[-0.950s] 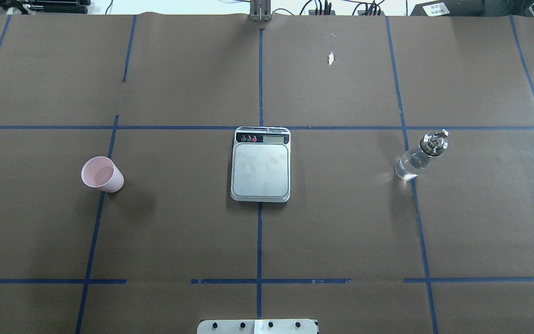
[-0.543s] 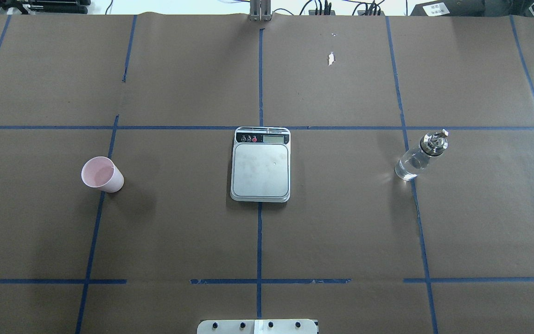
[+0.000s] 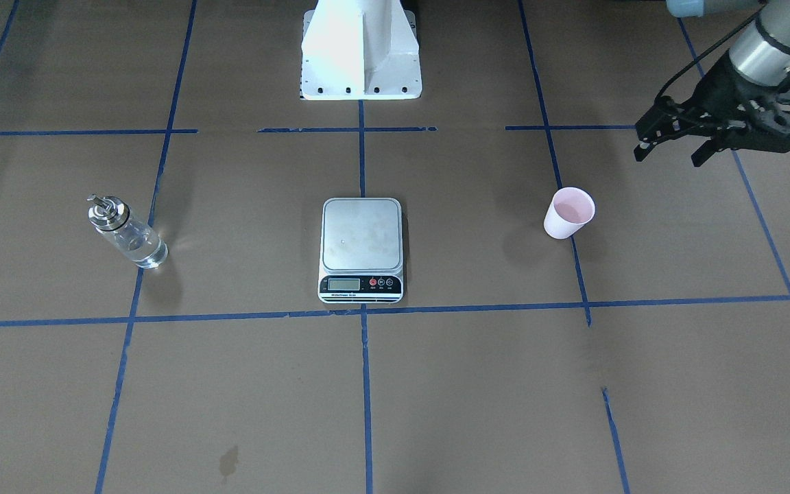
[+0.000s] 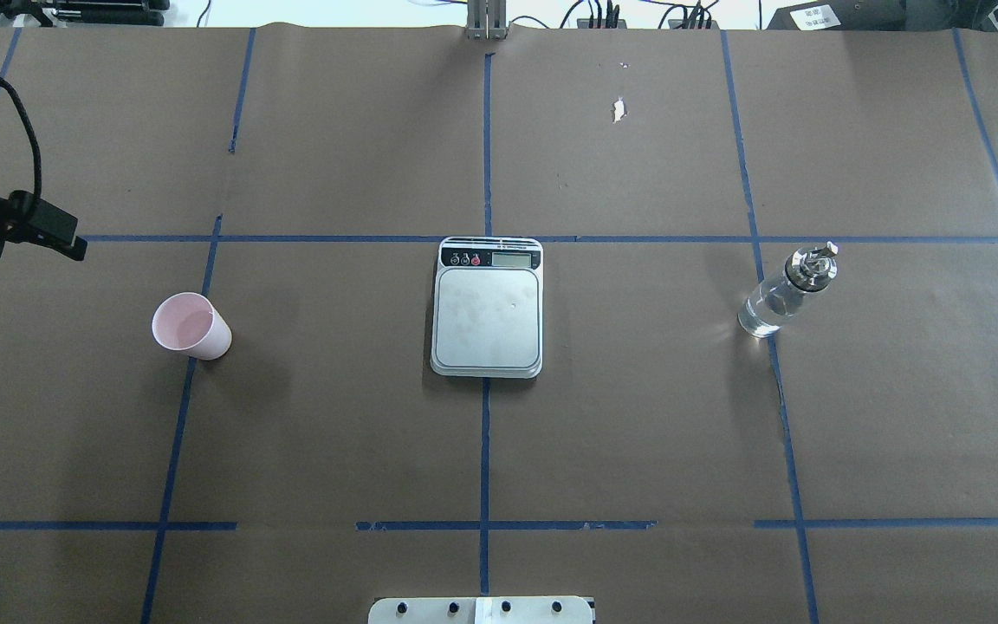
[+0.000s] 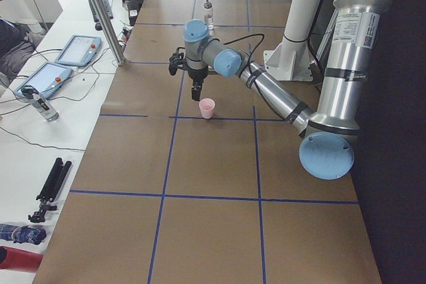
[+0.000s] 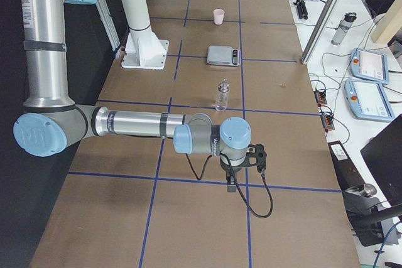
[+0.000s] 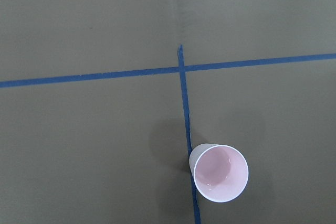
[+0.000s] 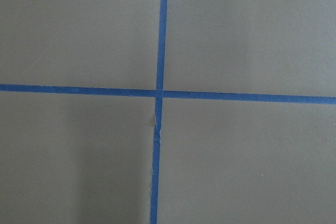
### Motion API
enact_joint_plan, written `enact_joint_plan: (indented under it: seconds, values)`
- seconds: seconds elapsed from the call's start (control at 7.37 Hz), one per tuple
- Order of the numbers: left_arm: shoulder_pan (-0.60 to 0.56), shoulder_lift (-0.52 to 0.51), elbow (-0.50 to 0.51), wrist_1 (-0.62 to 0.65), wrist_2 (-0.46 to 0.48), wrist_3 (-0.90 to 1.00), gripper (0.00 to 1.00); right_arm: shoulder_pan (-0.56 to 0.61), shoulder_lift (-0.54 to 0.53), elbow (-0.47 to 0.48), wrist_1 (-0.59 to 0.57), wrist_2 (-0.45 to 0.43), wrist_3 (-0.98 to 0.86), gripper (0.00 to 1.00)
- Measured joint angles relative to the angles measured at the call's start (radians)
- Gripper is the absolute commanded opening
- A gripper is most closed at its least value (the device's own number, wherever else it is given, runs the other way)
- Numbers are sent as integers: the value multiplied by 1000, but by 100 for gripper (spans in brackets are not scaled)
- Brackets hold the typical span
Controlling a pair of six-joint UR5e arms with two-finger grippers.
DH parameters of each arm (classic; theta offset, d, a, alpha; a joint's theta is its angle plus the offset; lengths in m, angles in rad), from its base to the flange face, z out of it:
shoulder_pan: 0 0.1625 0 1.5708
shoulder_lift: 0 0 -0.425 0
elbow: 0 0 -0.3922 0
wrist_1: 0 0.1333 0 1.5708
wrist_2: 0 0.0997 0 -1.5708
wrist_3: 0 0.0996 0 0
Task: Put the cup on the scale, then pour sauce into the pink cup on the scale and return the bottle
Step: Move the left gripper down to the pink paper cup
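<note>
A pale pink cup (image 4: 191, 327) stands upright and alone toward the left end of the brown-paper-covered table (image 4: 638, 433), its base on one of the blue tape lines (image 4: 483, 451) that divide the surface into squares. The left gripper (image 3: 669, 154) hovers above the table nearer the left end than the cup, clear of it and touching nothing, its two black fingers spread wide with nothing between them. Its wrist camera looks straight down on the cup's open pink mouth.

The kitchen scale (image 4: 488, 316) lies flat at the table's middle, its silver platform bare and its black button strip facing the far edge, away from the robot. The glass bottle (image 4: 780, 295) with a silver collar and spout stands upright toward the right end, well apart from the scale, the sauce (image 3: 140, 248) in it clear and barely visible.

The right gripper (image 6: 231, 183) hangs well above a tape crossing near the table's right end, beyond the bottle. Whether its fingers are spread or closed cannot be told.
</note>
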Motion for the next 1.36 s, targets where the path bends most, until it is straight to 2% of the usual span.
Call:
enact_joint_plan:
  seconds: [0.27,0.68,0.95,1.36]
  values:
    - [105,1,19,-63,62,-130,100,-1,2,-4,-1,0,0,100]
    - [167,32,131,-260,117,-285,100,-12,2,-8,0,-2,46,100]
    - [201,32,192,-328,166,-365,98,-13,2,-7,9,-1,84,100]
    - [232,30,235,-378,181,-401,96,-13,1,-8,35,0,94,100]
